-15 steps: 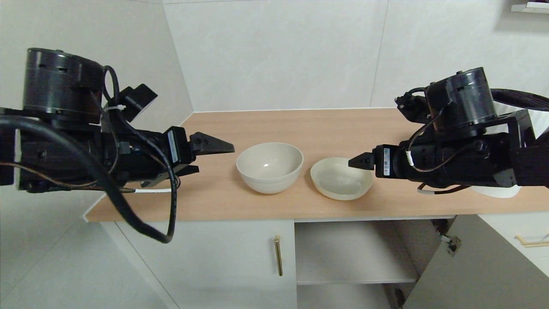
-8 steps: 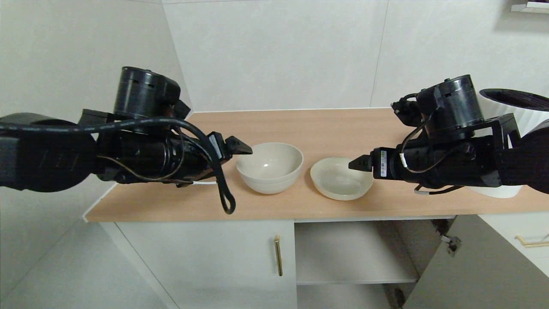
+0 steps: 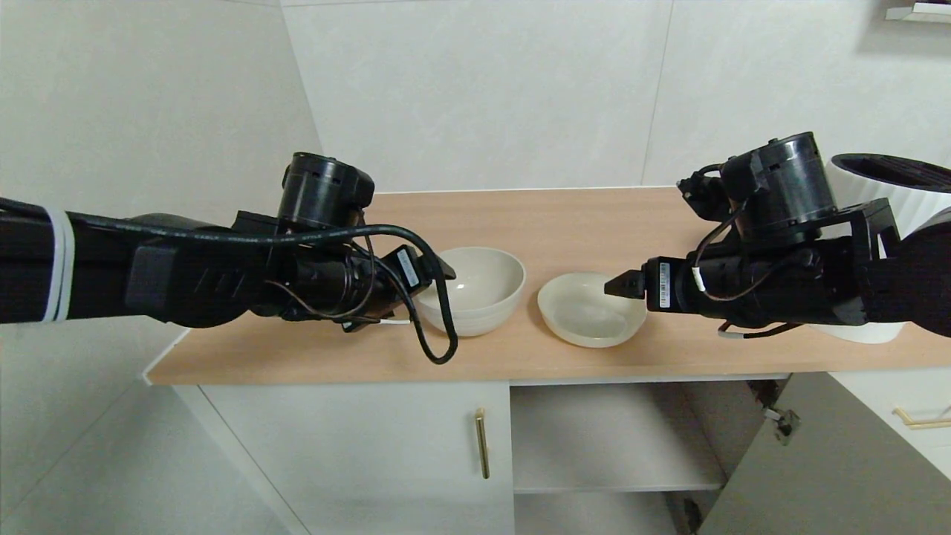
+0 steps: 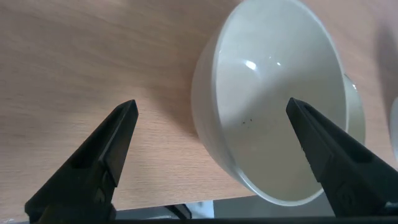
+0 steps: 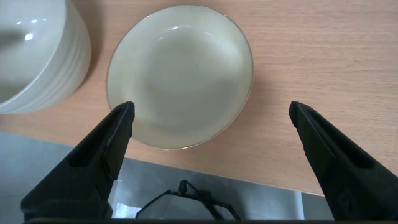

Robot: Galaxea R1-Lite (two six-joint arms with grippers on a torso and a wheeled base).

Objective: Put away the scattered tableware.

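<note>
Two pieces on the wooden worktop (image 3: pixel 565 223), both upright, near the front edge, about mid-width.
- Deep bowl (image 3: pixel 468 288): off-white, glossy inside, faint horizontal ribs on the outer wall. It's the left one.
- Shallow dish (image 3: pixel 591 308): cream, low wall, thin rim. Sits just right of the deep bowl with a small gap, not touching.

Left end effector (image 4: pixel 211 106): fingers wide apart, holding nothing. It comes in from the left at the deep bowl's left rim. One finger (image 4: pixel 323 155) is over the bowl's interior, the other (image 4: pixel 99 162) is outside over bare worktop, so the rim wall lies between them. Can't tell if either finger touches the bowl.

Right end effector (image 5: pixel 211 109): fingers also wide apart, nothing held. It's at the right side of the shallow dish, and in the wrist view the dish lies in the gap between the fingers. Head view puts the tip over the dish's right rim; contact not clear.

Also there: white ribbed container (image 3: pixel 884 186) at the far right of the worktop, behind the right arm. Below the worktop is a cabinet with its right door open, showing a shelf (image 3: pixel 609 446).
</note>
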